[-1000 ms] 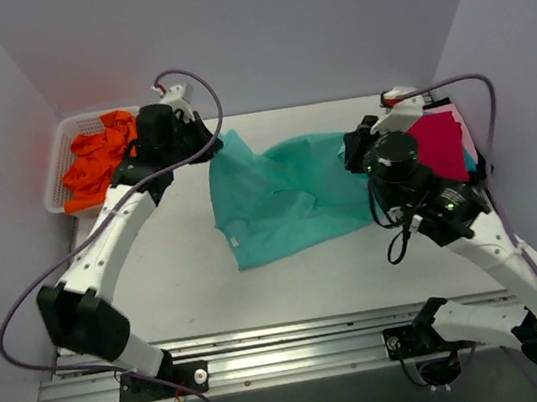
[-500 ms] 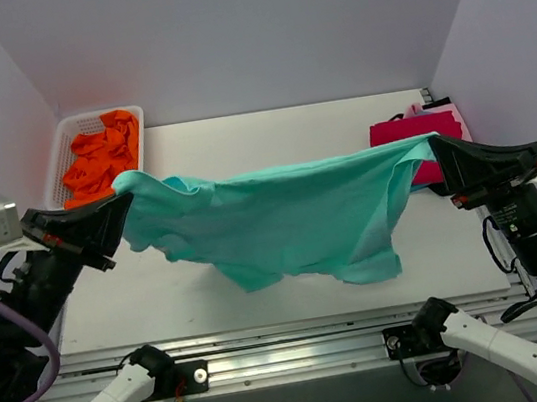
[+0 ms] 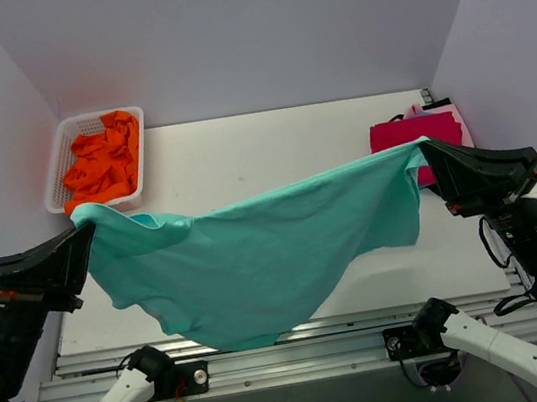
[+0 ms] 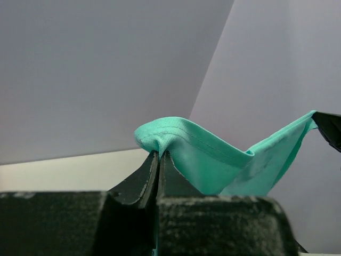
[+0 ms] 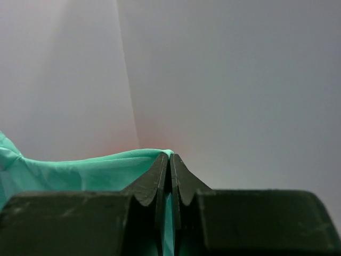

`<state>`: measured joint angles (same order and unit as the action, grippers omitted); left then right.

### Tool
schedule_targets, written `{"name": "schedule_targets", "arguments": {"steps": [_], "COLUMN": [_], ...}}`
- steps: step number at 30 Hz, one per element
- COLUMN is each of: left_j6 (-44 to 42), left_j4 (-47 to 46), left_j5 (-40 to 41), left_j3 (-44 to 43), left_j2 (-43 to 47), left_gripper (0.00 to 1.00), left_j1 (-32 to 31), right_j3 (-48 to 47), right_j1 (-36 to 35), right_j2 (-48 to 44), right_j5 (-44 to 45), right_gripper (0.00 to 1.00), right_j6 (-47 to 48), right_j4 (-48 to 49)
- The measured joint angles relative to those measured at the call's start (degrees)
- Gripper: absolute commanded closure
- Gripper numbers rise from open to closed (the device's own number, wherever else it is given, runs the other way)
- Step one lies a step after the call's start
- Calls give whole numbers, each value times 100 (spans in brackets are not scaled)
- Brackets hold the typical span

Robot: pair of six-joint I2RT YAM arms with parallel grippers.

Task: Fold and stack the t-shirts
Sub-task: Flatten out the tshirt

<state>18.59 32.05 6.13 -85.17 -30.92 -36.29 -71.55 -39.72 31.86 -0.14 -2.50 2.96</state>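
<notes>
A teal t-shirt (image 3: pixel 258 263) hangs spread in the air between my two grippers, high above the table, its lower edge drooping toward the near rail. My left gripper (image 3: pixel 81 229) is shut on its left corner; the pinched hem shows in the left wrist view (image 4: pixel 160 140). My right gripper (image 3: pixel 425 147) is shut on its right corner, also seen in the right wrist view (image 5: pixel 169 154). A folded magenta t-shirt (image 3: pixel 405 132) lies at the table's right side on pink cloth. Orange t-shirts (image 3: pixel 101 160) fill a basket at the back left.
The white mesh basket (image 3: pixel 57 152) stands at the table's far left corner. The white table (image 3: pixel 260 147) runs between basket and folded stack. Grey walls close in at the back and both sides. A metal rail (image 3: pixel 300 343) runs along the near edge.
Both grippers have risen from the table and pulled apart, lifting the teal t-shirt and stretching it out; over the last half second the shirt has come nearer and hangs lower.
</notes>
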Motion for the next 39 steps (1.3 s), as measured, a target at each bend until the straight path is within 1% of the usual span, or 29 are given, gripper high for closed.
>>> {"name": "schedule_targets", "arguments": {"steps": [4,6,8,10,12,16,19,22,24,27,28,29,30,32,33,34,35,36,37,38,39], "left_j6": [-15,-61,-125,-232,-332,-614,-756,-737,-706,-706,-706,-710,-717,-728,-730,-730,-737,-758,-713,-656,-621], "left_j4": [-286,-369,-461,-588,-699,-931,-1012,-1130,-1259,-1606,-1639,-1694,-1768,-1851,-1744,-1655,-1493,-1172,-922,-723,-494], "left_j5": [-201,-203,-131,87,308,767,857,595,424,214,129,13,-92,-313,-400,-503,-560,-619,-669,-684,-726], "left_j3": [-4,-2,11,28,33,33,24,20,28,-24,-160,-448,-813,-1794,-2470,-3257,-4109,-5058,-6059,-6822,-7578], "left_j2": [142,79,-57,-254,-743,-1910,-2824,-3762,-4387,-5399,-5735,-6260,-6878,-8166,-8920,-9683,-10454,-11259,-12032,-12616,-13202], "left_gripper": [98,98,98,98,98,98,98,98,98,98,98,98,98,98,93,81,24,2,6,6,6], "left_j1": [2,7,7,9,9,26,249,894,1335,1845,1954,2072,2184,2356,2435,2503,2557,2610,2656,2688,2728], "right_j3": [11,11,-20,-177,-319,-411,-437,-433,-435,-610,-815,-1097,-1360,-2282,-2798,-3362,-4015,-4690,-5331,-5886,-6164], "right_j1": [7,13,35,37,37,81,363,894,1207,1676,1801,1917,1993,2149,2218,2269,2308,2343,2382,2413,2437], "right_j2": [-181,-155,-4,444,1010,2439,3506,4562,5108,6122,6544,7025,7416,8542,9106,9661,10251,10817,11324,11755,11999], "right_j5": [-452,-356,-101,463,957,1902,2175,2216,2227,2260,2273,2315,2365,2446,2514,2566,2640,2728,2837,2938,3018], "right_gripper": [100,100,100,100,100,100,100,100,100,100,100,100,100,100,95,74,9,0,0,0,0], "right_j6": [68,120,203,306,389,566,575,461,374,216,177,138,114,72,50,20,-35,-81,-72,-66,-107], "right_j4": [254,376,450,518,619,756,767,750,804,935,970,984,1036,970,946,833,636,487,260,26,-94]}}
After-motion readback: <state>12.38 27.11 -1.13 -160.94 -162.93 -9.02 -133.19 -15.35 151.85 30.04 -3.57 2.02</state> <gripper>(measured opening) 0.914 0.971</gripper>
